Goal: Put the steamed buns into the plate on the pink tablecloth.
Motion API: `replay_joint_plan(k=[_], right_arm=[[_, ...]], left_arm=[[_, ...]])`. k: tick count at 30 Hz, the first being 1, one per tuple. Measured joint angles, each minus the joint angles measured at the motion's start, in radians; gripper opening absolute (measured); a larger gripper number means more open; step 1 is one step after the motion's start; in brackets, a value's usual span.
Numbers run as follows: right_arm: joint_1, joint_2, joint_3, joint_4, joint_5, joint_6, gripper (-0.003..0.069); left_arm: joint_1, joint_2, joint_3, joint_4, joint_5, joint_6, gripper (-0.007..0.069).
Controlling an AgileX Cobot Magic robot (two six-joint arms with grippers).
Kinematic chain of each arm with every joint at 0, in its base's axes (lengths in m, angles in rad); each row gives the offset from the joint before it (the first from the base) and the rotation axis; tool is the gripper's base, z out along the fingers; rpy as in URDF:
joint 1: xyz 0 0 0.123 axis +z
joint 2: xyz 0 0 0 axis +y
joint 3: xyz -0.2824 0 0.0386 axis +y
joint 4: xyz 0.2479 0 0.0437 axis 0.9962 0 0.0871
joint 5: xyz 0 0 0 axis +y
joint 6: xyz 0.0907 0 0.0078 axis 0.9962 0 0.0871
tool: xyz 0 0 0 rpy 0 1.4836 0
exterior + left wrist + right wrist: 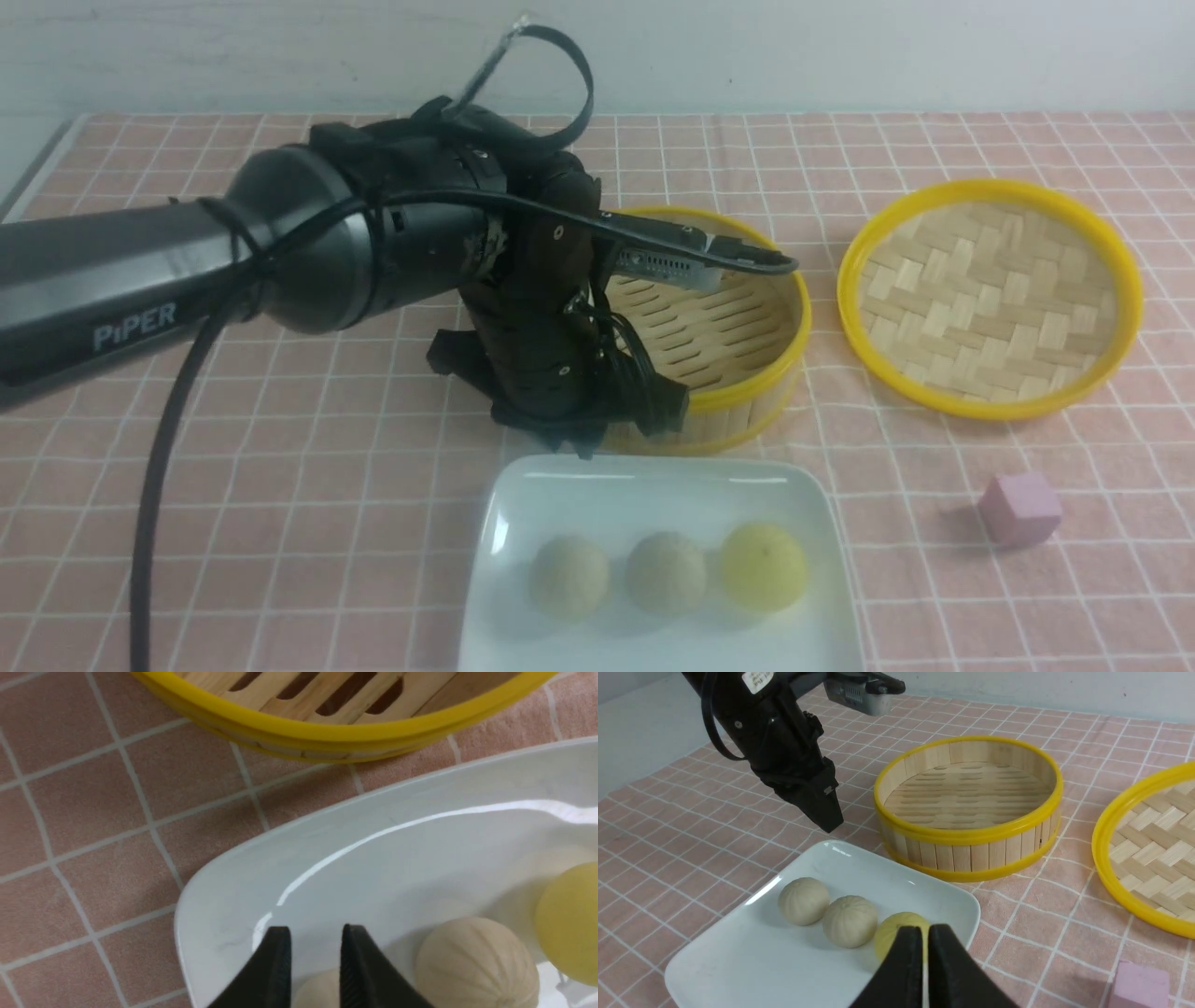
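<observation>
Well, towards the counter's left edge only the pink tablecloth [327, 523] lay under my left arm. My left claw [315, 933] hung low over the plate's far-left corner, its tips a little apart and holding nothing. The plate [653, 467] sat at the counter's near edge, about midway along it. All three steamed buns [666, 572] lay in it in a row, two pale ones and then the yellow-green one, so I judged the job as good as done.

Behind the plate, towards the counter's middle, the steamer [747, 392] stood empty. Its lid [990, 299] lay towards the right edge, with a pink cube [1019, 509] nearer the near-right corner. My right claw [925, 933] was pinched closed on nothing, its tips pointing at the yellow-green bun.

The danger I saw was in pulling away. A dip or sideways swing of the left claw could have clipped the raised rim and jolted the plate. The buns were round and loose, so they might have rolled out. A forward push from the right claw could have shoved the yellow-green bun into its neighbours.
</observation>
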Motion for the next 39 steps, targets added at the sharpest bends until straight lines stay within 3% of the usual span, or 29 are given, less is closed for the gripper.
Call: replay_joint_plan(k=[1,3,8,12,18,26,39], right_arm=[[0.0,0.0,0.0,0.0,0.0,0.0,0.0008],[0.0,0.0,0.0,0.0,0.0,0.0,0.0013],[-0.007,-0.036,0.008,0.0,-0.001,0.0,0.0018],[-0.113,-0.098,0.071,0.0,-0.014,0.0,0.0022],[-0.365,-0.208,0.262,0.0,-0.007,-0.001,0.0027],[-0.519,-0.211,0.369,-0.023,-0.017,-0.001,0.003],[-0.557,-0.211,0.392,-0.047,-0.094,-0.001,0.0049]], left_arm=[[0.0,0.0,0.0,0.016,0.001,-0.012,0.0064],[0.0,0.0,0.0,0.025,0.001,-0.025,0.002],[0.0,-0.003,0.0,0.034,0.001,-0.046,-0.0001],[0.0,-0.018,0.001,0.04,0.002,-0.051,-0.0001],[0.0,-0.095,0.001,0.045,0.052,-0.053,-0.0001],[0.0,-0.273,0.001,0.099,0.151,-0.044,0.0004],[0.0,-0.553,0.043,0.151,0.295,-0.033,0.0012]])
